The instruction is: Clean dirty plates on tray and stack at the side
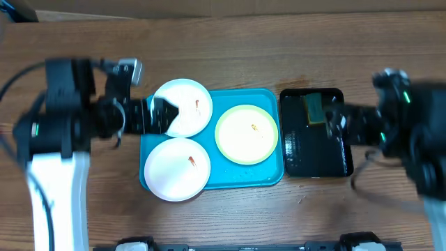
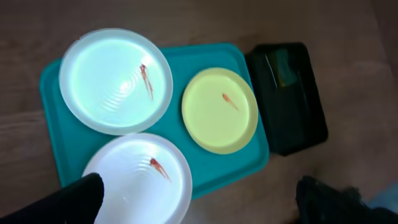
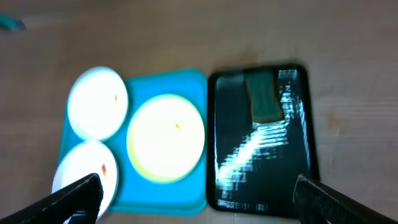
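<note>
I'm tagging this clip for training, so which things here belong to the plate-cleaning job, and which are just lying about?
Belongs to the job:
- upper white plate, smeared
- lower white plate, smeared
- yellow-green plate, smeared
- turquoise tray under them
- sponge, probably the cleaning tool

Just lying about:
- black tray, which only holds the sponge

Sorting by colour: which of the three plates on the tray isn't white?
The pale yellow-green plate, on the tray at the end beside the black sponge tray; the other two plates are white.
</note>
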